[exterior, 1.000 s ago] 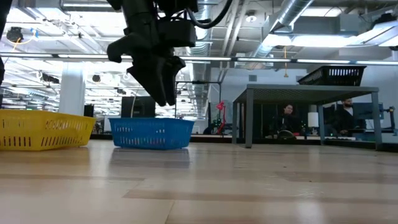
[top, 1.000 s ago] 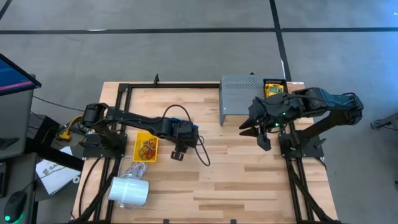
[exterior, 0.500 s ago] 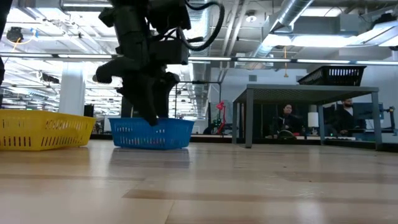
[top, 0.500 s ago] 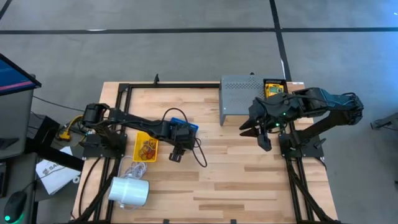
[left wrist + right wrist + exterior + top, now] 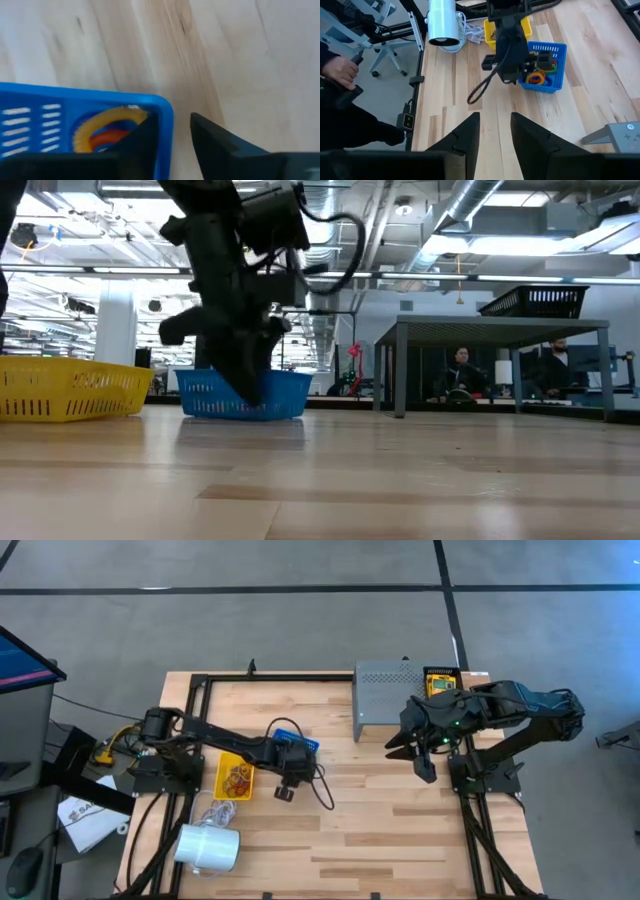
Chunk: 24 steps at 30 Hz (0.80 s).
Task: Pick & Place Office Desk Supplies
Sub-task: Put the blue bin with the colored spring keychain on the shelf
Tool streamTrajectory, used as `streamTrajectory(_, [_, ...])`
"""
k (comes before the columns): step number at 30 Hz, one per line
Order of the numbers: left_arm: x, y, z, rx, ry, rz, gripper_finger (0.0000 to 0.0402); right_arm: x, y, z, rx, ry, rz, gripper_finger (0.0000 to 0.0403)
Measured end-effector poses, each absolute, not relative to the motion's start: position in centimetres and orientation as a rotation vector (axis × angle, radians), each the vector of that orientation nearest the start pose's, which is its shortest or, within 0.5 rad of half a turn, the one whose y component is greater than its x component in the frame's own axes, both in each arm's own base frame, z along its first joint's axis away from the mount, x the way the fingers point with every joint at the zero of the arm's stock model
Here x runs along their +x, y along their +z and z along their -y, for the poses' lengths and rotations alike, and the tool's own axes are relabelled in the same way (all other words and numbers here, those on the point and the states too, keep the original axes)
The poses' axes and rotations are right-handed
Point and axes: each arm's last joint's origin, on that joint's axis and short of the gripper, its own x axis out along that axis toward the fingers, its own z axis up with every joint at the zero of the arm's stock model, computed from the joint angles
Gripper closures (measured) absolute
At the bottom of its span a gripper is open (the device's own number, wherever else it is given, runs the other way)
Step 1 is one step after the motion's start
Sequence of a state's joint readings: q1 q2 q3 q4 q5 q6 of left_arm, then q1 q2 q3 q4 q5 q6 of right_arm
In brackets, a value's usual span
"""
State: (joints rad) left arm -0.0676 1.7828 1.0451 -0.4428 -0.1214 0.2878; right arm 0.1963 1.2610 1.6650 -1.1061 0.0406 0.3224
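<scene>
Left tool (image 5: 181,131) straddles the blue basket's (image 5: 165,120) wall (narrow gap), rubber bands (image 5: 107,129) inside.

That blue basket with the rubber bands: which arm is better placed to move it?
Probably the left: its gripper straddles the blue basket wall. The right gripper hangs beside the grey shelf, far off.
</scene>
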Motion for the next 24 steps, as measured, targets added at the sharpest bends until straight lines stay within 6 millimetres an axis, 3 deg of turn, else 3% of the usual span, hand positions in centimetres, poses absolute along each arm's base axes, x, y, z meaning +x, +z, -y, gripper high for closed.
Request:
streamTrajectory(4, [33.4,13.9,2.7,0.382,-0.15,-1.218,0.0334,21.1,44.4,-4.1,0.236,0.031,-0.714,0.0295])
streamTrajectory(9, [33.4,14.1,4.1,0.448,-0.218,-1.201,0.0394,21.1,44.4,-4.1,0.242,0.048,-0.718,0.0295])
streamTrajectory(12, [33.7,14.6,5.2,0.483,-0.262,-1.169,0.0395,21.1,44.4,-4.1,0.224,0.056,-0.719,0.0295])
streamTrajectory(18, [33.8,15.0,8.1,0.622,-0.515,-1.049,0.0399,21.4,44.2,-4.2,0.205,0.107,-0.733,0.0295])
streamTrajectory(24, [33.5,15.0,9.1,0.708,-0.621,-1.014,0.04,23.1,42.9,-4.7,0.196,0.212,-0.822,0.0295])
